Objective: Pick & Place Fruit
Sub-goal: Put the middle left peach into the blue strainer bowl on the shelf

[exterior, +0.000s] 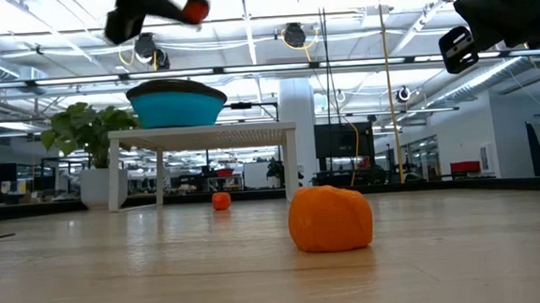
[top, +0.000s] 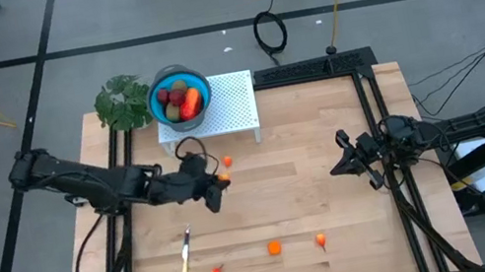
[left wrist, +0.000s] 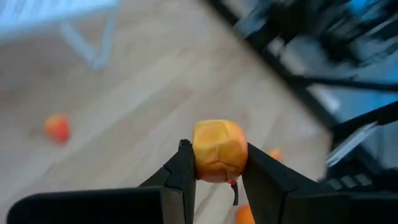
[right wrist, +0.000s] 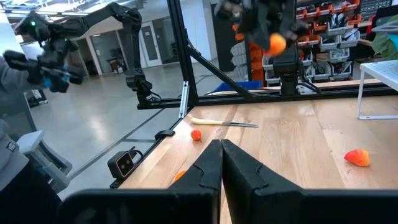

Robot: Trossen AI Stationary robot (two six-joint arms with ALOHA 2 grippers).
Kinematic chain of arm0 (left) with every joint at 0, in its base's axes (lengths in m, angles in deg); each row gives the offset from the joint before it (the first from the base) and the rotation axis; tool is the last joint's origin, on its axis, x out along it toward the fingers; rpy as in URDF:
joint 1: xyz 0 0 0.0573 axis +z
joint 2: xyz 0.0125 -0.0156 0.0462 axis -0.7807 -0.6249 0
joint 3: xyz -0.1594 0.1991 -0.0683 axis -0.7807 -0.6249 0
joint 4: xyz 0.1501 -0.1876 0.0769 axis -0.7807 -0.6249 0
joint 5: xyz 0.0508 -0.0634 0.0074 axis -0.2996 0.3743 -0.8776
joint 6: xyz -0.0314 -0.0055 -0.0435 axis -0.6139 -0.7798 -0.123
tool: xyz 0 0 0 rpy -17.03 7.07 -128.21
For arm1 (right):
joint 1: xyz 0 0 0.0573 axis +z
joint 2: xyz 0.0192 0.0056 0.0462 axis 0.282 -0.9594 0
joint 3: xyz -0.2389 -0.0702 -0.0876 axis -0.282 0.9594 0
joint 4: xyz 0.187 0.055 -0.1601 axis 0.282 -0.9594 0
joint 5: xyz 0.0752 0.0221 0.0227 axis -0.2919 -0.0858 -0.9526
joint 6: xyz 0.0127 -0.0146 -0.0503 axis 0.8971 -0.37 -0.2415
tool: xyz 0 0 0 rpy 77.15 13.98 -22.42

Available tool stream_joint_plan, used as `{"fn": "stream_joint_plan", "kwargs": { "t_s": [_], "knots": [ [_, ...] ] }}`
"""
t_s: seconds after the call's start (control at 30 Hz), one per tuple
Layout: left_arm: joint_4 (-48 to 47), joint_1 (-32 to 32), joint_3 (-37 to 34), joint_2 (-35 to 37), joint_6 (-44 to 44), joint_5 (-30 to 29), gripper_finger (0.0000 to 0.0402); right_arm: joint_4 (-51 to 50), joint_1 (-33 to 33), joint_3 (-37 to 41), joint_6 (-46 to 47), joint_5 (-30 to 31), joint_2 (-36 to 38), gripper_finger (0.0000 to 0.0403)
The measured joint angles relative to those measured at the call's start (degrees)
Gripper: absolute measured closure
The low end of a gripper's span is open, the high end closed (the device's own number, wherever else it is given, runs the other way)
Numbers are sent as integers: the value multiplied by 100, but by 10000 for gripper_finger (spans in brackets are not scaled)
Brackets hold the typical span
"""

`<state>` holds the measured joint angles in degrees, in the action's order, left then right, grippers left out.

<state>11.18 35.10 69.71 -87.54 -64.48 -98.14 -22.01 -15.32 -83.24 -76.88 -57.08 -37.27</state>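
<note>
**Orange fruit lifted, four more wait on the table**

Clamped between the two dark fingers of the left gripper [left wrist: 214, 171] is an orange fruit [left wrist: 219, 151], the nearest thing in the left wrist view. In the high view this gripper [top: 216, 189] hangs above the middle of the table [top: 332, 190], and the blue bowl [top: 179, 95] on the white stand [top: 232, 106] lies at about twelve o'clock from it. Several fruits [top: 179, 102] already rest in the bowl. One small orange piece [top: 226, 162] is just beside the gripper, and three others [top: 274, 246] lie at about four to six o'clock, one of them near the yellow-handled knife [top: 184, 266]. The right gripper [top: 368, 166] waits at three o'clock with its fingers together, holding nothing. I judge the task roughly half done.
</note>
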Motion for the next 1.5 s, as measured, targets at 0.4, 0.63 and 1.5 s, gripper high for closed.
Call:
{"fn": "stream_joint_plan", "kwargs": {
  "t_s": [0.4, 0.63, 1.5],
  "knots": [
    [2199, 17, 2, 55, 1800, 453, 300, -1, 1, 0, 0, -1, -2, 403],
    [3715, 13, 2, 55, 3136, 1465, 300, -2, 1, 0, 0, -1, -2, 403],
    [5780, 13, 2, 53, 7141, 3860, 300, -4, 0, 0, -21, 0, -2, 403]
  ]
}}
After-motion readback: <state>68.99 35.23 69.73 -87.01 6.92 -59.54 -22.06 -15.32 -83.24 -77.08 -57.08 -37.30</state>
